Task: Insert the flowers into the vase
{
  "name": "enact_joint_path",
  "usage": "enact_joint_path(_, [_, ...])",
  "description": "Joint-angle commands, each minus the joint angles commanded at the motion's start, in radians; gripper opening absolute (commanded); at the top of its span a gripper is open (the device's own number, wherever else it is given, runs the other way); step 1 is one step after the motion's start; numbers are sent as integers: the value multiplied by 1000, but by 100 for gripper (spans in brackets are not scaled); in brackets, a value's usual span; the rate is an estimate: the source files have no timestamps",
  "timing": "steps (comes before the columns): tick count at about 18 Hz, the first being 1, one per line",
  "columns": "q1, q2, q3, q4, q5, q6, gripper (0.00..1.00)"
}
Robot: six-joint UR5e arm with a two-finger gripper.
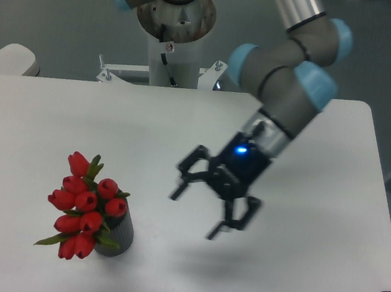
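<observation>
Tulips home: tight bunch of red tulip buds w/ narrow green leaves (85, 207) seated in small dark grey-black ribbed cylinder vase (117, 235), near-left on white table (183, 130). Black two-finger gripper (195, 211) on grey UR5e arm w/ pale-blue joint caps (292, 69) hangs above table centre, right of vase, well apart from it; jaws spread wide, holding nothing, blue light lit on wrist.

Step in hand, by the look: insertion done, release made, arm clear of bunch. Next move, if any, calls only for pulling up & away to the right w/o brushing blooms; no regrasp needed unless bunch tips out.

Bunch axis tilted, not upright: stems (hidden by buds) presumably down in vase mouth at right, heads fanning up & out to the left, topmost bud toward far-left, one leaf poking near-left. Bunch wider than vase, overhanging its left rim & covering the opening. Vase itself appears upright, axis vertical. Risk: top-heavy lean to left could tip the small vase.
</observation>
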Motion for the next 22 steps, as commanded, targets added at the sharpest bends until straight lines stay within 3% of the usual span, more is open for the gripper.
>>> enact_joint_path(5, [19,-47,110,-3,35,5,100])
enact_joint_path(9, [6,-69,218,-11,226,5,100])
enact_joint_path(13, [-21,-89,282,-34,359,14,100])
enact_joint_path(14, [-46,-95,337,-102,473,73,100])
enact_joint_path(19, [-158,-149,494,-291,794,222,100])
enact_joint_path(22, [-170,-163,519,-314,818,242,100])
